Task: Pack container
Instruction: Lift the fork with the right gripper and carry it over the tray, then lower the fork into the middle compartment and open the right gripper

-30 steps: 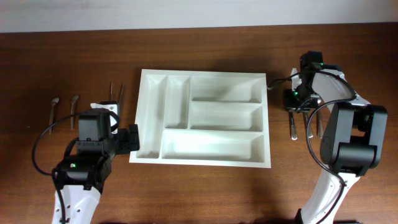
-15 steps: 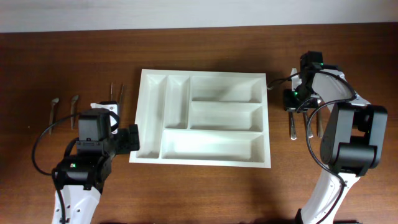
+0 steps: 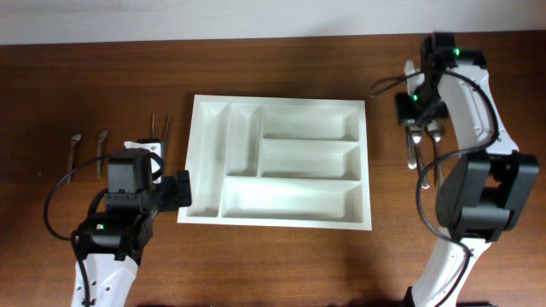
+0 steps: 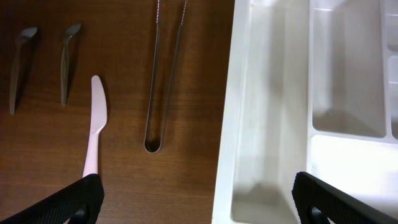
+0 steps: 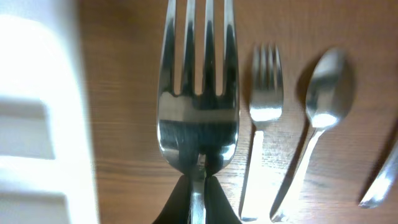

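"Table (image 3: 281,264) looks like dark wood; what's the big white thing on it?"

"That's the container (image 3: 290,198), lying flat in the middle; two narrow compartments at its left end, three wide ones stacked at its right."

"And the arms?"

"Left arm (image 3: 107,234) sits near and left of the container; the left gripper (image 4: 198,200) is spread wide with nothing between its fingers, poised by the container's left rim; right arm (image 3: 473,196) reaches to the far right; the right gripper (image 5: 196,199) is pinched tight on a fork (image 5: 198,118) at its neck, tines pointing away from the wrist, just right of the container's right rim."

"Is that fork touching the wood?"

"No; in the wrist view it looms larger than the pieces lying beside it."

"Which pieces?"

"On the right, a smaller fork (image 5: 264,93) with a spoon (image 5: 326,87) just beside it; on the left, metal tongs (image 4: 165,74) nearest the container, then a white plastic knife (image 4: 94,130), then two short metal utensils (image 4: 67,56) furthest left, side by side but apart."
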### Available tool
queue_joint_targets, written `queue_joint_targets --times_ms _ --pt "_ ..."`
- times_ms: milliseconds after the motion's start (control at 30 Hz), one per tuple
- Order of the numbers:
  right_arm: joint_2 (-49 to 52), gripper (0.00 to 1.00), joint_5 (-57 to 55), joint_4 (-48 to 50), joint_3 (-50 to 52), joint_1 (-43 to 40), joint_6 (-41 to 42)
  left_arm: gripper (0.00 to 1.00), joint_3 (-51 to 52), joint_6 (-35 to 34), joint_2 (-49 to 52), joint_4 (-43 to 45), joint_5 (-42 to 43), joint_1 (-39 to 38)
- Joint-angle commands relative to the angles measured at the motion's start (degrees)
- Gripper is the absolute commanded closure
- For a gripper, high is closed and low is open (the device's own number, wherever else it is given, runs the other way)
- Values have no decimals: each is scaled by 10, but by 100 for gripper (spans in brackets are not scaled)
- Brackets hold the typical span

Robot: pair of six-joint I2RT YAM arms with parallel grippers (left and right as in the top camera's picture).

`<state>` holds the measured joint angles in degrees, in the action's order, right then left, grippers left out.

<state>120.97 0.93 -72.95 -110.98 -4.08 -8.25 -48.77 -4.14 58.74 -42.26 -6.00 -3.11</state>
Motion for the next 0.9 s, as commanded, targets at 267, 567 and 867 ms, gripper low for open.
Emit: queue_joint_targets --times_ms 267,567,867 --pt "-33 95 89 -126 -36 222 -331 1 -10 -3 1 2 -2 -1" --pt "-33 96 76 -56 73 269 -370 1 -10 -3 1 2 -2 -1" --pt "-33 96 69 56 165 268 -395 1 -10 -3 1 2 -2 -1"
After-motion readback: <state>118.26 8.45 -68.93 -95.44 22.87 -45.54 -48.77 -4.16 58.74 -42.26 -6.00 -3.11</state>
